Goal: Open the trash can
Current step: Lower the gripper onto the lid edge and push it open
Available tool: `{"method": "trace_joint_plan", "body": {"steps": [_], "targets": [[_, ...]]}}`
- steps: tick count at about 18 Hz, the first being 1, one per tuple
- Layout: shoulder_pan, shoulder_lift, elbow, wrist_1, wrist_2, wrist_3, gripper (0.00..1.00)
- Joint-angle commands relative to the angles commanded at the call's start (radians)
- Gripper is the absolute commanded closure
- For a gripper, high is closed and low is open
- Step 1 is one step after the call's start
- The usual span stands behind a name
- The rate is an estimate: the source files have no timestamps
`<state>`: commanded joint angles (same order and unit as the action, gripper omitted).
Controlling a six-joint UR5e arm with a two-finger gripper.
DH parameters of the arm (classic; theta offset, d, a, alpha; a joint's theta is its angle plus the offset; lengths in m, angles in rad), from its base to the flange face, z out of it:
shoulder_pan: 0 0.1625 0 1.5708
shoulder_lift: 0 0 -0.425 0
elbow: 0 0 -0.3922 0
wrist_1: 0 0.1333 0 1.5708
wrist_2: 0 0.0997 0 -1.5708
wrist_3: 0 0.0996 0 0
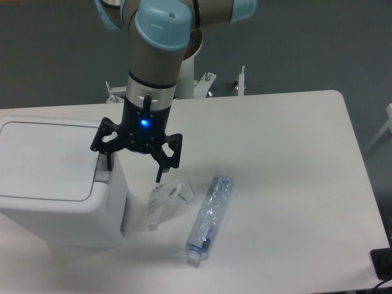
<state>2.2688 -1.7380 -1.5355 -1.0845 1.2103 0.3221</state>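
The trash can (pixel 55 202) is a big white boxy bin at the table's left. Its flat lid (pixel 49 159) lies shut, and the grey button strip (pixel 103 173) runs along its right edge. My gripper (pixel 134 173) points down at the bin's right side with its jaws spread wide and nothing between them. One fingertip (pixel 108 164) is right over the button strip; I cannot tell whether it touches. The other fingertip (pixel 160 177) hangs beside the bin above the table.
A clear crushed plastic bottle (pixel 209 217) lies on the white table (pixel 288 153) right of the bin. A small clear plastic piece (pixel 164 197) lies between the bin and the bottle. Metal clamps (pixel 239 82) stand at the table's back edge. A black object (pixel 383 263) is at the lower right.
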Motion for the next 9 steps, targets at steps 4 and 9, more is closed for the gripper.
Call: {"method": "trace_joint_plan", "body": {"steps": [4, 9], "targets": [[-0.008, 0.000, 0.006, 0.002, -0.002, -0.005, 0.00], [-0.008, -0.003, -0.002, 0.003, 0.000, -0.005, 0.00]]}}
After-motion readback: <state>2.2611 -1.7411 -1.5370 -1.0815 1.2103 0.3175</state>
